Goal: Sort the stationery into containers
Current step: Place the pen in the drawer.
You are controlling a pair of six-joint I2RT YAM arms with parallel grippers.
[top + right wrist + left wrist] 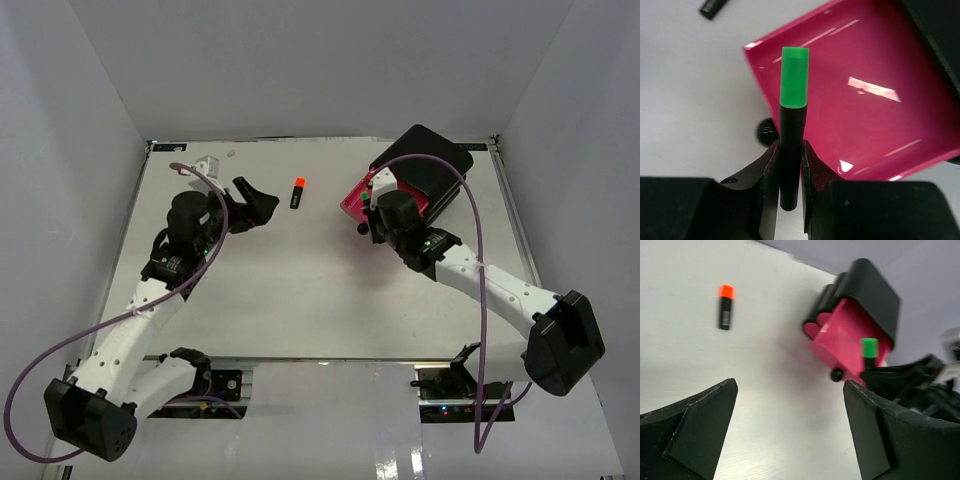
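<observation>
An orange-capped black highlighter (297,193) (726,307) lies on the white table, left of the containers. The containers are one black box (428,165) (872,287) at the back right, with a pink drawer (352,203) (842,337) (875,95) pulled out of it. My right gripper (369,208) (790,152) is shut on a green-capped black highlighter (792,112) (869,351), held over the drawer's front left corner beside its black knob (767,131). My left gripper (256,206) (790,386) stands wide open above bare table, a little left of the orange-capped highlighter, with nothing between its fingers.
A small white object (206,164) sits at the table's back left corner, behind the left arm. Grey walls close in the table on the left, back and right. Purple cables loop over both arms.
</observation>
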